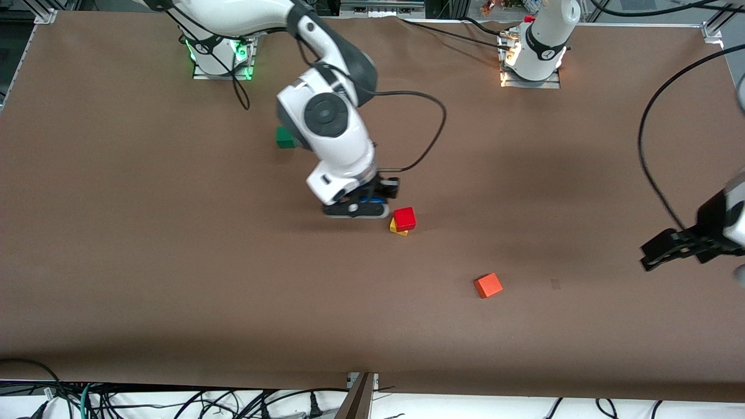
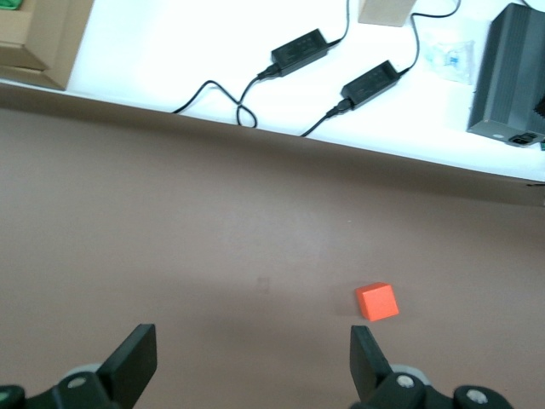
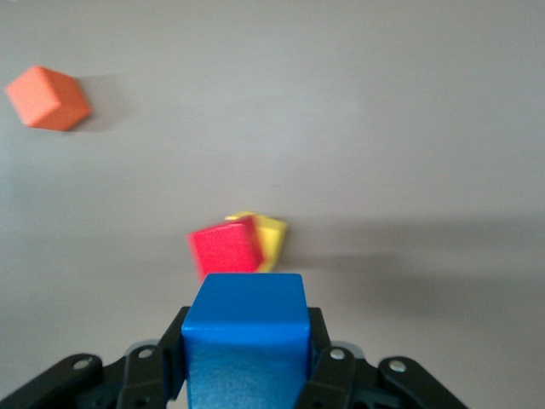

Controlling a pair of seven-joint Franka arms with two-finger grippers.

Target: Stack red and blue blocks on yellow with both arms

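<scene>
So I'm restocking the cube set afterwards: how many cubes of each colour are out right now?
Red cube: 1
Yellow cube: 1
Blue cube, in the right claw: 1
Orange-red cube: 1
Green cube: 1
Total: 5 cubes

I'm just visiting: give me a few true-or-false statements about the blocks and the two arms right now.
1. The red block sits on the yellow block. True.
2. The right gripper holds the green block. False: it is shut on the blue block; the green block lies on the table.
3. The left gripper has open, empty jaws. True.
4. The orange-red block tops the stack. False: it lies alone on the table.
</scene>
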